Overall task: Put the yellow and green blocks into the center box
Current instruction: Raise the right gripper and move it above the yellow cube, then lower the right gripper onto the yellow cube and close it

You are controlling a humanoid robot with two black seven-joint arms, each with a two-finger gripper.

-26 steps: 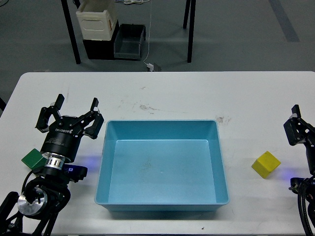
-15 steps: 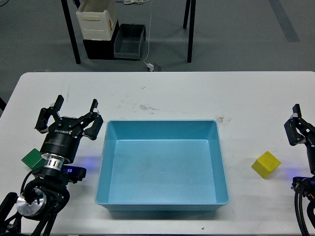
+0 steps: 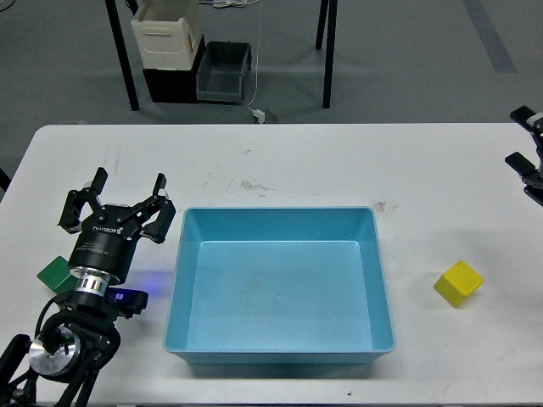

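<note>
So I'm sitting here looking down at the table and both cubes are still out of the tray, which is empty in the middle. The yellow cube is sitting on its own off to the tray's right, turned a bit so a corner is facing me. The green cube is over on the far left, near the table edge, and my left arm is partly covering it, so I'm only seeing a slice of it.

Left gripper is hovering beside the tray's left wall with its fingers spread wide apart, holding nothing, and it's beyond the green cube rather than over it. Right gripper is barely poking in at the right edge, up and away from the yellow cube; enough of it is showing that I can tell the fingers are standing wide open.

Handling-wise, I'm guessing these are light, rigid little blocks with a matte surface, so not slippery and nothing to crush. I'm thinking a pinch across two opposite flat faces is the way, and for the yellow one that means rotating the wrist to match its turn, or the fingers are landing on corners.
</note>
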